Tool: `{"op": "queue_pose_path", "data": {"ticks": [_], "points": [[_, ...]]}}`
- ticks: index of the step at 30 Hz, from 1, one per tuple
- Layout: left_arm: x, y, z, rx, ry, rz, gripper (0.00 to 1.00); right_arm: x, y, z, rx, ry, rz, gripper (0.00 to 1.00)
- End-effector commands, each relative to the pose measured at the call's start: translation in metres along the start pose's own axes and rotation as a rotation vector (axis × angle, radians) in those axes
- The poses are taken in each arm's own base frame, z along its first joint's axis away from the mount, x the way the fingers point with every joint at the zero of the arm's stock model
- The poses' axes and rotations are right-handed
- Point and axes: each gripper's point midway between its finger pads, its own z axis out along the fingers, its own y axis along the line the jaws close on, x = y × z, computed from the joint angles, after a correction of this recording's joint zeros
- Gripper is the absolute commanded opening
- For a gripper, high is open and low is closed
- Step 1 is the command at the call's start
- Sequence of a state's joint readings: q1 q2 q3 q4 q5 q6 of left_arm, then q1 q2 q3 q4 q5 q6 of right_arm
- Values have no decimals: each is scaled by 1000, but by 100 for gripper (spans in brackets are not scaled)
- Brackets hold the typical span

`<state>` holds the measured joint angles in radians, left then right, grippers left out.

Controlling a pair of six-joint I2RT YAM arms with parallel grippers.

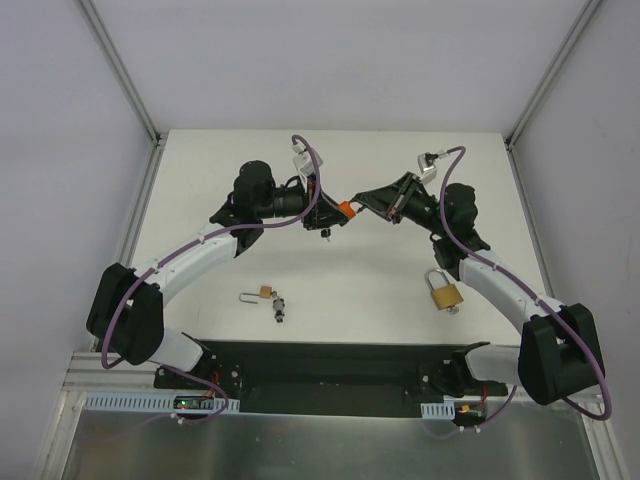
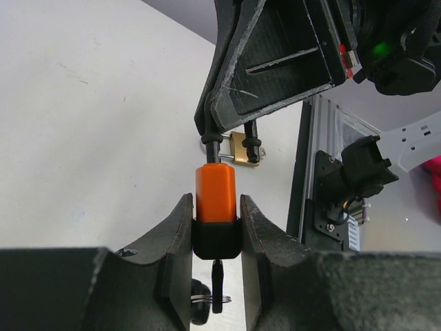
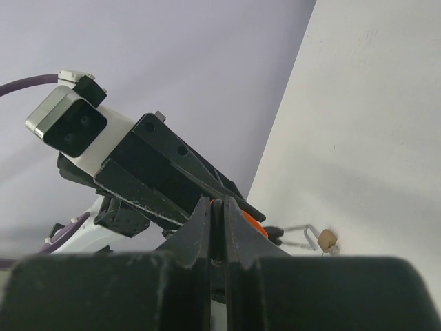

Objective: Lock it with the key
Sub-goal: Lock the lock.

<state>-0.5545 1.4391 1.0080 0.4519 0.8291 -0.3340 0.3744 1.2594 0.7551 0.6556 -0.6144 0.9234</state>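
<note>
Orange padlock (image 2: pixel 215 189) held in mid-air between both arms.
Left gripper (image 2: pixel 216 210) clamps its hard, slick body; right gripper (image 1: pixel 358 203) pinches the shackle (image 2: pixel 209 152). Grip the small key (image 2: pixel 218 286) by its head.

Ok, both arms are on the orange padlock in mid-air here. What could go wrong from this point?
1. The left gripper clamps the orange padlock near its base while the right gripper pinches the shackle; a skewed push could twist the lock out of either grip.
2. The key hangs in the bottom with neither gripper on it, so it may drop out, and turning it means one arm letting go.
</note>
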Motion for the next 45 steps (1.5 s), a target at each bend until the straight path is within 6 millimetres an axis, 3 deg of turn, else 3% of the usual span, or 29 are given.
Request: {"op": "queue_pose_path", "data": {"ticks": [1, 4, 6, 9, 12, 15, 19, 22, 28, 45], "points": [[-22, -19, 1, 76, -39, 59, 0, -8, 31, -1, -109, -16, -92, 1], [-23, -17, -1, 55, -52, 49, 0, -6, 34, 0, -113, 8, -132, 7], [-22, -15, -3, 34, -61, 39, 0, -4, 30, -1, -95, 27, -167, 23], [-30, -14, -11, -5, -103, 34, 0, -7, 32, -3, -75, 41, -213, 57], [-36, -15, -23, -13, -144, 26, 0, -12, 39, -8, -83, 47, -254, 78], [-39, -15, -37, -12, -175, -12, 0, -14, 45, -12, -81, 56, -318, 90], [-40, -21, -57, 39, -208, -51, 0, -19, 55, -23, -78, 59, -390, 95], [-37, -22, -70, 39, -222, -80, 0, -21, 50, -32, -42, 49, -443, 99], [-27, -25, -84, 15, -218, -78, 0, -18, 45, -45, -8, 74, -512, 97], [-8, -33, -87, 47, -138, -83, 0, -6, 27, -41, 4, 170, -512, 99]]}}
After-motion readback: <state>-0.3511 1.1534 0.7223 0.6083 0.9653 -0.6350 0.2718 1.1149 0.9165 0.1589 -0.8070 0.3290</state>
